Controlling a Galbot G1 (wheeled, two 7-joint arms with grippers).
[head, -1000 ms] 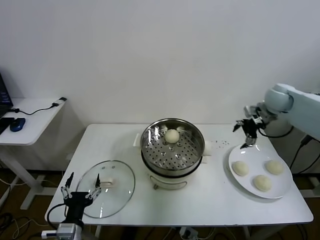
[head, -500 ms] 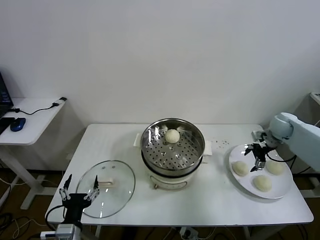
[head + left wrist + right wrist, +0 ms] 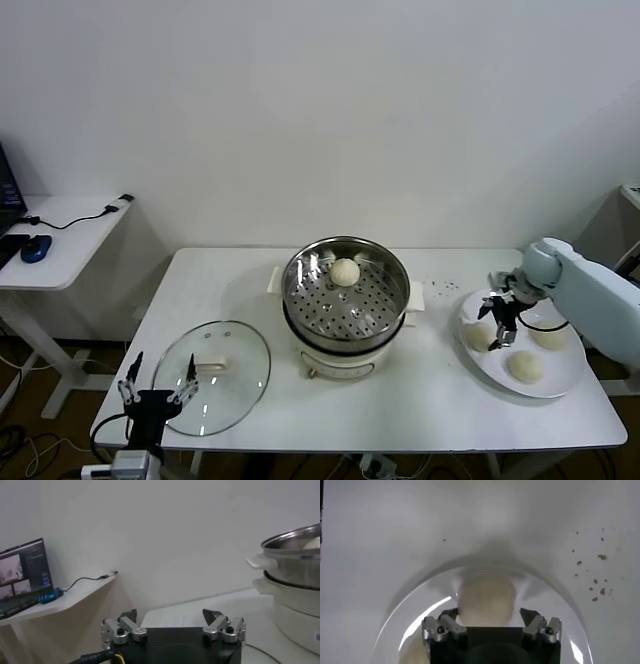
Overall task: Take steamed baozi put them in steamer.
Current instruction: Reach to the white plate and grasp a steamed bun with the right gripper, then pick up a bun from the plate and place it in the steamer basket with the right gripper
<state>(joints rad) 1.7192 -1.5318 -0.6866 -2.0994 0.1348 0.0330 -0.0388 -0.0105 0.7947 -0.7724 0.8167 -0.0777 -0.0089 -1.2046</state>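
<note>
On the white tabletop [image 3: 420, 405] we see a round glass lid [image 3: 212, 376] lying flat near the front left corner, and beside the tabletop, further left, a small side desk [image 3: 60, 235] with a blue mouse [image 3: 34, 249] and a cable. Our left hand [image 3: 157, 394] is held level, well above the tabletop, at the front edge just by the lid, its fingers spread and holding nothing. The steamer [image 3: 345, 300], a shiny metal basket with a holed floor on a white base, stands in the middle of the tabletop with one pale bun [image 3: 345, 271] resting at the back of its floor. To the right, well apart from the steamer, a flat white plate [image 3: 575, 375] carries three more smooth, cream-white, domed buns. Our right hand [image 3: 500, 320] is down over the plate's left side, fingers spread wide on either side of the nearest bun [image 3: 485, 600], not yet pinching it. Dark crumbs [image 3: 592, 580] dot the tabletop just beyond the plate's rim.
</note>
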